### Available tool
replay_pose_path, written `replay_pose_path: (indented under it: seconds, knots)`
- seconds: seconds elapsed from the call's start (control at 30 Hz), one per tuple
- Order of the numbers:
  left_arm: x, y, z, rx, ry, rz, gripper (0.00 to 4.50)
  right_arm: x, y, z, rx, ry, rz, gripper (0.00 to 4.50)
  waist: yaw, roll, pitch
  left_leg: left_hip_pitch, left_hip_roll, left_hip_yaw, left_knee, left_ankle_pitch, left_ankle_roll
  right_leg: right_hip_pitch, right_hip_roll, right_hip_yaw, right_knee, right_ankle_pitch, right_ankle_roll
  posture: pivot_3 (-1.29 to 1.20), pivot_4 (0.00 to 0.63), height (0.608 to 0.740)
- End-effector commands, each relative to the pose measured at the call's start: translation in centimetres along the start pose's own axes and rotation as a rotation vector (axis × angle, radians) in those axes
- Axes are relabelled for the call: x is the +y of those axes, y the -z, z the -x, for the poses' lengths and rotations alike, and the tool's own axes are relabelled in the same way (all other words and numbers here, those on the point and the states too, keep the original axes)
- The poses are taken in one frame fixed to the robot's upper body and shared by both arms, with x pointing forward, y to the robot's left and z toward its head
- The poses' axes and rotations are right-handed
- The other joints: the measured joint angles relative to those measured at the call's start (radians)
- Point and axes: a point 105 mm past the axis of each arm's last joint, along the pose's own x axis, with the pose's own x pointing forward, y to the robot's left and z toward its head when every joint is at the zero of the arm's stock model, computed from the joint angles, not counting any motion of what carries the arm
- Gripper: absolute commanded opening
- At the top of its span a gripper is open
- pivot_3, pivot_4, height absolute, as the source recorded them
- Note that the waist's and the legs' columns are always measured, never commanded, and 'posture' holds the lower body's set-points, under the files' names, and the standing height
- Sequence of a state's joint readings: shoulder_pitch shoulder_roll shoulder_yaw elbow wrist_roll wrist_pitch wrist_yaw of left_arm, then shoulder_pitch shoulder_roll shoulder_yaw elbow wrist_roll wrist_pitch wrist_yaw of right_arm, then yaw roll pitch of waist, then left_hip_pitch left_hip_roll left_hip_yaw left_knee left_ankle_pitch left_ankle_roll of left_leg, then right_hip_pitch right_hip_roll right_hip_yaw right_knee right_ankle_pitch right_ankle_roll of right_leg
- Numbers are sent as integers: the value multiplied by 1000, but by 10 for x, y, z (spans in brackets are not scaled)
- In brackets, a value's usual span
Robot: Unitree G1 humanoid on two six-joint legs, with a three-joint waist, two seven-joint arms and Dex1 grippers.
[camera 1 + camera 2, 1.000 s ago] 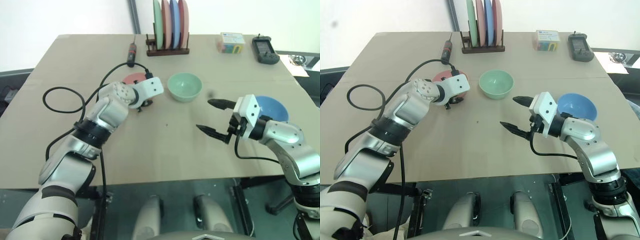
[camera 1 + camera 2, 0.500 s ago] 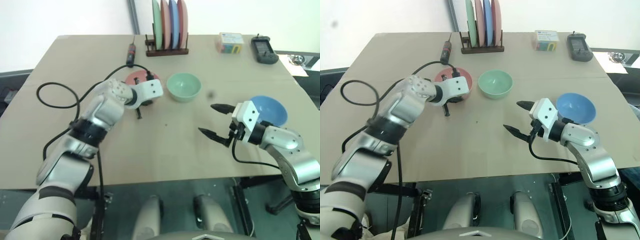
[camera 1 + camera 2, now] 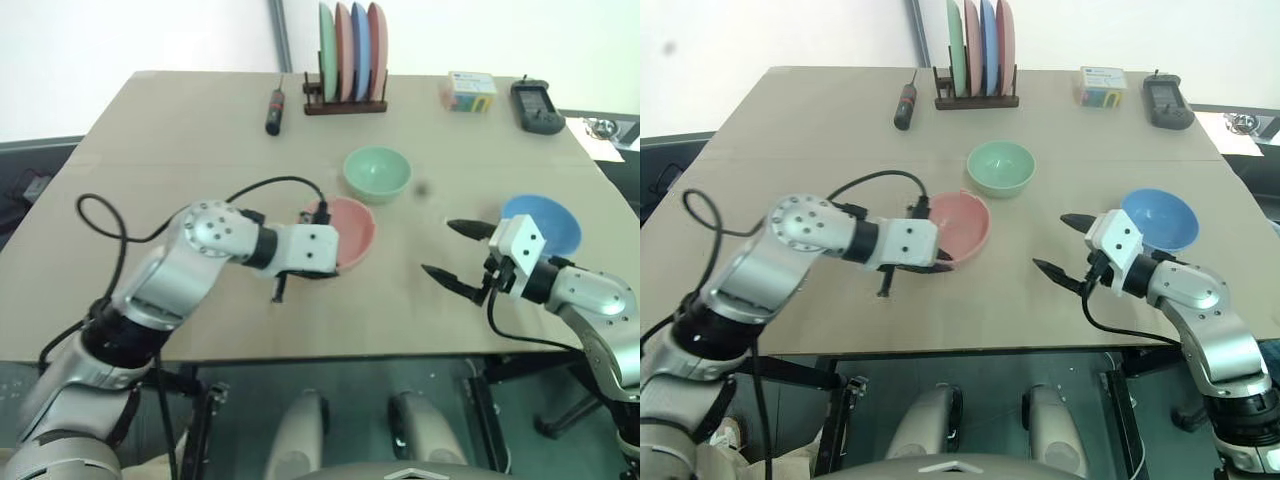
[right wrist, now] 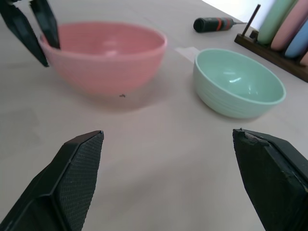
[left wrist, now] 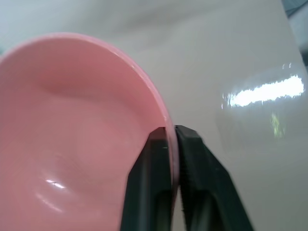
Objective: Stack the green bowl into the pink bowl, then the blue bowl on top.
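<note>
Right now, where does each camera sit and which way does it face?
Head views: look forward and down over the table; both arms show.
Left wrist view: looks along the left gripper, closed on the pink bowl rim.
Right wrist view: looks level between the open right gripper fingers at the green bowl.
Shared: both wrist views show the pink bowl; the right one also catches the left gripper.

Pink bowl (image 3: 350,232) (green bowl (image 3: 376,172), blue bowl (image 3: 545,222))

No lettering, number or brand mark can be read anywhere. The small box (image 3: 470,90) at the upper right of the frame carries coloured printing, but it is too small to make out, and the dark device (image 3: 535,105) beside it shows no legible marking.
</note>
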State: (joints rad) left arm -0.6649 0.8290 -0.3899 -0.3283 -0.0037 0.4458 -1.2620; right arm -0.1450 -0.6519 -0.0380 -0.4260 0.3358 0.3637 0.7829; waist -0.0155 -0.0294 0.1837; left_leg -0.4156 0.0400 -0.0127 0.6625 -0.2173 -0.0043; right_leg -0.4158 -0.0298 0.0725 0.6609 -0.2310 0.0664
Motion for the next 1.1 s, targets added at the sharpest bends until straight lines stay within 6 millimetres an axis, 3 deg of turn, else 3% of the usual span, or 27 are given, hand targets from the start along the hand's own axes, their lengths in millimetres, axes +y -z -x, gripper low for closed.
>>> replay_pose_path:
  seconds: [0.03, 0.2, 0.23, 0.37, 0.43, 0.53, 0.6, 0.7, 0.8, 0.97, 1.0, 1.1]
  knots:
    - [9, -4, 0, -4, -13, -45, 2215, -3, -17, 6, -41, 26, 60, 4500, -3, 0, 0, 0, 0, 0, -1, 0, 0, 0, 1, 0, 0, 0, 0, 0, 150, 740]
    - [14, -3, 9, -30, -57, 28, 4378, -5, -16, 5, -32, 30, 60, 4500, -3, 0, 0, 0, 1, -1, -3, 0, 0, -1, 1, 0, 0, 0, 0, 0, 150, 740]
    - [17, -2, 16, -43, -94, 79, 4472, -8, -15, 3, -19, 34, 70, 4500, -4, 0, 0, 0, 1, -1, -3, 0, 0, -1, 1, 0, 0, 0, 0, 0, 150, 740]
    - [15, 3, 39, -106, -195, 218, 4472, -32, -6, -11, 59, 56, 184, 4500, -18, 0, 0, 1, 1, 0, -3, 0, 0, -1, 1, 1, 0, 0, 0, 0, 150, 740]
    - [19, -12, 53, -369, -308, 337, 4472, -45, -2, -25, 97, 46, 275, 4500, -26, 1, 0, 1, 1, 0, -3, 0, 0, -1, 1, 1, 0, 0, 0, 0, 150, 740]
    - [17, 2, 73, -419, -488, 358, 4472, -60, -3, -54, 101, 17, 380, 4500, -29, 1, 0, 1, 1, 0, -3, 0, 0, -1, 0, 0, 0, 0, 0, 0, 150, 740]
    - [13, 8, 85, -497, -511, 473, 4472, -65, -7, -74, 91, -5, 419, 4500, -37, 1, 0, 2, 1, 1, -4, 0, 0, -2, 1, 1, 1, 4, -1, 0, 150, 740]
    - [-6, 12, 104, -595, -462, 533, 4472, -65, -14, -114, 74, -73, 520, 4500, -49, 1, 1, 1, 1, -1, -5, 0, 0, -2, 1, 0, 0, 5, -1, 0, 150, 740]
    - [-15, 21, 117, -560, -555, 575, 4472, -65, -23, -147, 77, -107, 615, 4500, -54, 1, 1, 1, 1, 1, -7, 0, 0, -3, 0, 1, -1, 5, -1, 0, 150, 740]
    - [-35, 18, 125, -552, -594, 625, 4472, -54, -18, -170, 106, -182, 643, 4500, -44, 1, 1, 0, -1, -3, -11, 0, -1, -3, -3, -2, -2, 5, -1, 0, 150, 740]
    - [-38, 16, 126, -549, -604, 630, 4500, -52, -15, -172, 117, -198, 644, 3969, -43, 1, 1, 0, -2, -3, -12, 0, -1, -3, -4, -3, -3, 5, -1, 0, 150, 740]
    - [-44, 12, 129, -543, -638, 637, 4500, -50, -13, -174, 127, -208, 658, 3063, -42, 1, 1, 0, -2, -4, -12, 0, -1, -3, -5, -3, -4, 5, -1, 0, 150, 740]
